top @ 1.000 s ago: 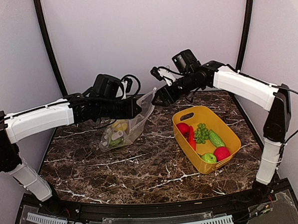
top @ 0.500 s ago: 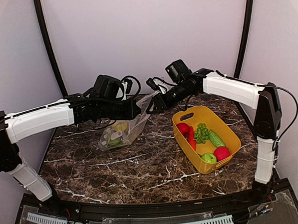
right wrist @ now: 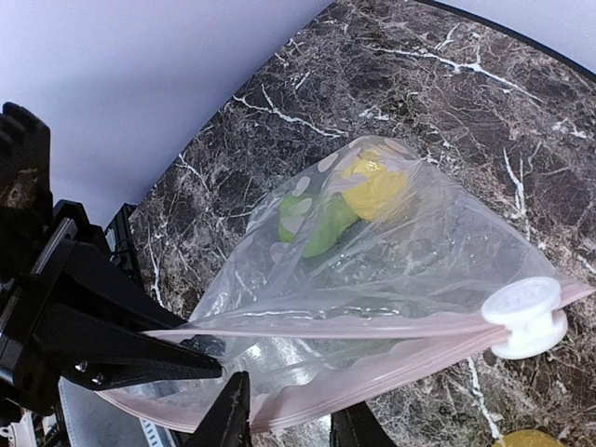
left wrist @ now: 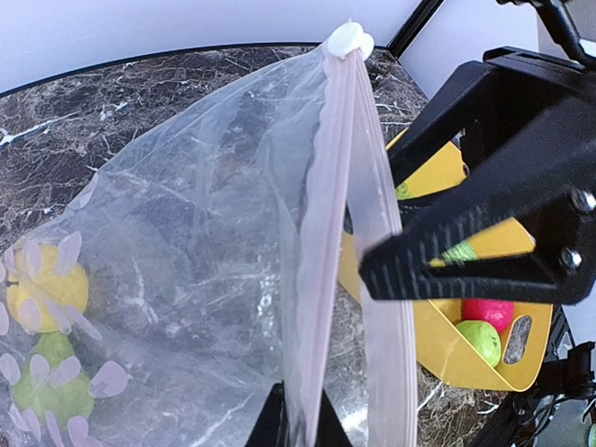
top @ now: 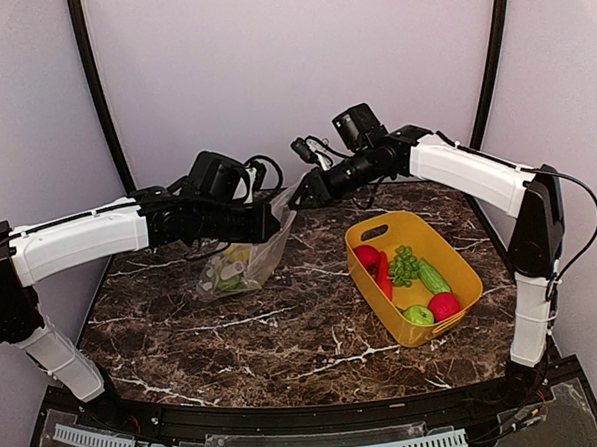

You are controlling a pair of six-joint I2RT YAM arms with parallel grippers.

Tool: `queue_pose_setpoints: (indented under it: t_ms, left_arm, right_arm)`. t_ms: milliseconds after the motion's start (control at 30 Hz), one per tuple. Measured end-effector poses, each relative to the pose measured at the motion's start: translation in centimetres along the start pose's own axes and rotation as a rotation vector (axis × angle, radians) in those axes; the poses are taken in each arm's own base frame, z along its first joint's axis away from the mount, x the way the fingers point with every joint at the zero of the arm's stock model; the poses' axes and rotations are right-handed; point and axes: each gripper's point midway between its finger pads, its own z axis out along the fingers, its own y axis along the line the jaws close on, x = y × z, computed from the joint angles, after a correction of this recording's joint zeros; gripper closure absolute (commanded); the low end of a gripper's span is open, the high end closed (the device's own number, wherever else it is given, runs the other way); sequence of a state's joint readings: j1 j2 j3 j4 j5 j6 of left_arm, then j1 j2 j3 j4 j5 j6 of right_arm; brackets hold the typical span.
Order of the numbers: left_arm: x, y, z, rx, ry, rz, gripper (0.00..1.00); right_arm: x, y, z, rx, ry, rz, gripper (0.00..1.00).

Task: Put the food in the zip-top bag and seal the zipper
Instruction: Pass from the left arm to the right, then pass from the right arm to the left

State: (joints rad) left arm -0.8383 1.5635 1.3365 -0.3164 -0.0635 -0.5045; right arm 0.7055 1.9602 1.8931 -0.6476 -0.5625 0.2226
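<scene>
left claw (top: 274, 221): clenched on one end of the zip-top bag (top: 242, 258) mouth, bag sagging onto the table (top: 284, 334)
food in bag: yellow piece (left wrist: 42, 289) and green piece (left wrist: 47, 396) at the bottom
zipper (left wrist: 321, 214): slack, strips bowed apart, white slider (right wrist: 523, 315) at the far end
right claw (top: 305, 195): half-spread, straddling the zipper, not pinching it
yellow tub (top: 452, 252): grape bunch (top: 404, 265) plus red and green pieces inside
risk: sealing now strands the tub food; a hard pull could yank the bag from the left claw

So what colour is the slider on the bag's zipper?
White slider on a pale pink zipper; clearest in the right wrist view.
</scene>
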Motion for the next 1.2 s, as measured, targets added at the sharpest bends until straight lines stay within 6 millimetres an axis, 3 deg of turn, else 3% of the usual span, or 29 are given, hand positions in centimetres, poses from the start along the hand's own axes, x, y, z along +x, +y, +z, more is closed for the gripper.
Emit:
queue_pose_setpoints:
  t_ms: [100, 133, 300, 567, 733, 900, 1067, 1200]
  left_arm:
    - [0.2, -0.2, 0.0, 0.003, 0.002, 0.004, 0.90]
    - [0.2, -0.3, 0.0, 0.003, 0.003, 0.006, 0.87]
    - [0.5, -0.3, 0.0, -0.011, 0.014, 0.023, 0.73]
    - [-0.6, 0.7, 0.3, -0.124, 0.040, 0.035, 0.77]
    - [-0.8, 1.5, -0.1, -0.187, 0.061, 0.043, 0.68]
    - [-1.3, 1.6, -1.1, -0.213, 0.070, 0.057, 0.80]
    - [-1.6, 1.5, -1.6, -0.225, 0.086, 0.066, 0.97]
    - [-1.0, 1.6, -1.4, -0.230, 0.113, 0.077, 0.99]
  right_arm:
    - [0.0, -0.2, 0.1, 0.003, -0.001, 0.025, 0.98]
    - [0.0, -0.3, 0.2, 0.004, 0.001, 0.035, 1.00]
    - [0.3, -0.5, 0.6, -0.005, 0.011, 0.062, 1.00]
    - [0.5, -0.2, 0.8, -0.034, 0.012, 0.072, 1.00]
    - [0.7, -0.2, 0.9, -0.035, 0.017, 0.075, 1.00]
    - [0.8, -0.2, 1.0, -0.035, 0.020, 0.075, 1.00]
    - [0.7, -0.1, 0.9, -0.037, 0.015, 0.071, 1.00]
    - [0.7, 0.1, 0.8, -0.045, 0.015, 0.067, 1.00]
